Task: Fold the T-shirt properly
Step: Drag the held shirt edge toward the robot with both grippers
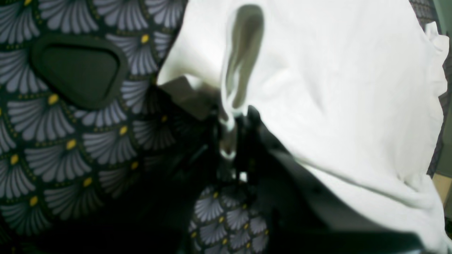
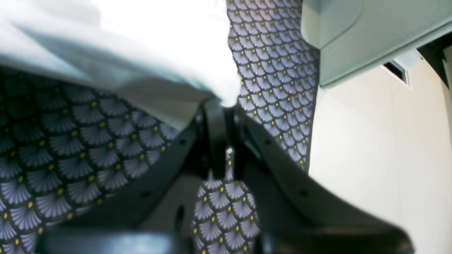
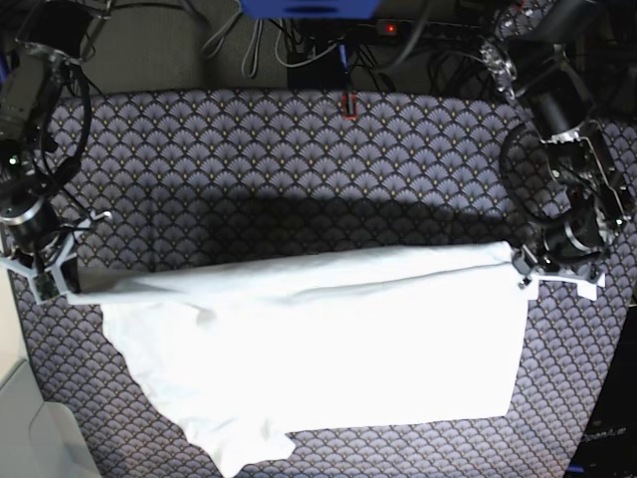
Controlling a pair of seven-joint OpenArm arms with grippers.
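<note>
The white T-shirt (image 3: 328, 358) lies spread across the scallop-patterned cloth (image 3: 299, 159), its far edge drawn taut between my two grippers. At the right of the base view, my left gripper (image 3: 523, 264) is shut on one corner of that edge. The left wrist view shows its jaws pinching a bunched fold (image 1: 231, 120) while the T-shirt (image 1: 335, 88) drapes away to the right. At the left of the base view, my right gripper (image 3: 70, 279) is shut on the other end. In the right wrist view the T-shirt (image 2: 141, 42) hangs from that closed gripper (image 2: 226, 106).
Cables (image 3: 299, 40) and a small red item (image 3: 347, 104) sit at the table's far edge. A pale grey-green cabinet (image 2: 370, 35) and cream floor (image 2: 381, 158) lie beyond the table side. A black rounded-triangle piece (image 1: 79, 68) shows over the patterned cloth (image 1: 53, 148).
</note>
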